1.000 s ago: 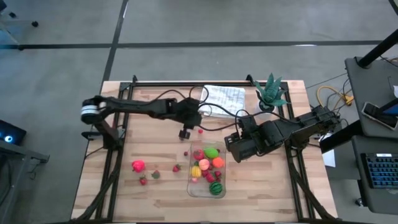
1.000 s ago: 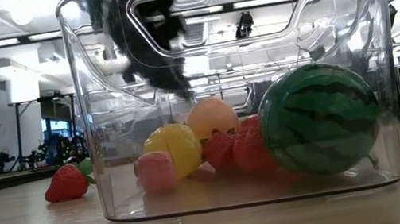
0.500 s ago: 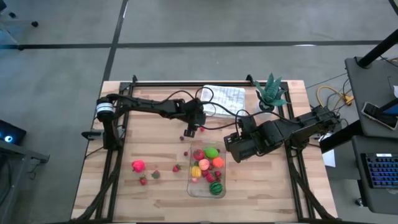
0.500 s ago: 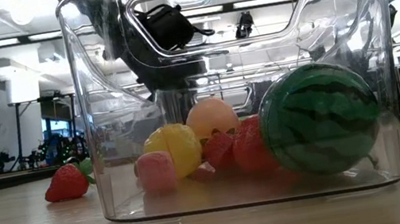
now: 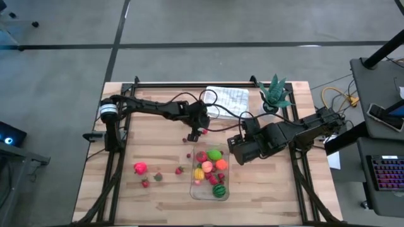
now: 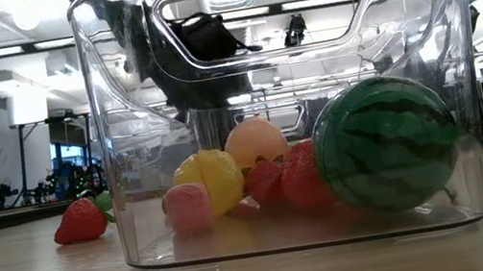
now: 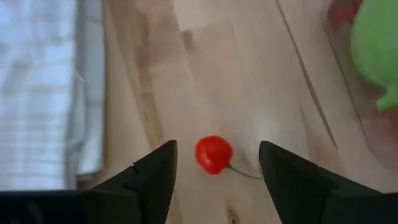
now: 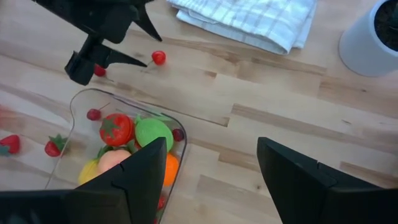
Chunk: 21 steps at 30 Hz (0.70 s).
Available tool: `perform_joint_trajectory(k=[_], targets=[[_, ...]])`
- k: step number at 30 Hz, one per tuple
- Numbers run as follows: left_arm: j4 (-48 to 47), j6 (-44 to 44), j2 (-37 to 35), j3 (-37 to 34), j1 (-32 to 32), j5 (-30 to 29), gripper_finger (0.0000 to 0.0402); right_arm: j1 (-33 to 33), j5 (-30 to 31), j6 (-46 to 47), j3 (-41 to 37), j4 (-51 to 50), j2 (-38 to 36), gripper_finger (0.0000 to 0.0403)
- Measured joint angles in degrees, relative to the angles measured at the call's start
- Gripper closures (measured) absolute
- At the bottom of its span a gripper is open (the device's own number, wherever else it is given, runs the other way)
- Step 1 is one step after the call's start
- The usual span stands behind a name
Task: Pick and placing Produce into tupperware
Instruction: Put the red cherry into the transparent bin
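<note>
The clear tupperware [image 5: 211, 173] stands near the table's middle. It holds a striped melon [image 6: 385, 142], a lime-green piece [image 8: 153, 133], yellow, orange and red pieces. A small red cherry [image 7: 213, 154] with a thin stem lies on the wood between the tupperware and the white cloth. My left gripper [image 7: 217, 168] is open just over it, one finger on each side, not touching; in the high view the left gripper [image 5: 196, 130] sits just left of the cherry [image 5: 204, 132]. My right gripper [image 8: 211, 174] is open and hovers at the tupperware's far right corner.
A pink fruit [image 5: 140, 168] and small strawberries [image 5: 158, 177] lie loose to the left of the tupperware. A folded white cloth [image 5: 227, 98] and a spiky plant in a white pot [image 5: 274, 94] sit at the far edge. Metal frame rails run along the table's sides.
My left gripper has come down toward the table, ending over the red cherry, then held still. The produce and the tupperware have stayed where they were.
</note>
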Motion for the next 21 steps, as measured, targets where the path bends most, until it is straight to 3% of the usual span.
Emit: perform_joint_trajectory(k=[8, 21], targets=[[1.2, -0.11, 3.58, 0.4, -0.01, -4.05, 0.019, 0.0, -0.02, 0.25, -0.46, 0.01, 0.0, 0.0161], [2.28, -0.13, 3.81, -0.21, 0.66, -3.91, 0.0191, 0.0, 0.0, 0.43, -0.54, -0.03, 0.0, 0.0161]])
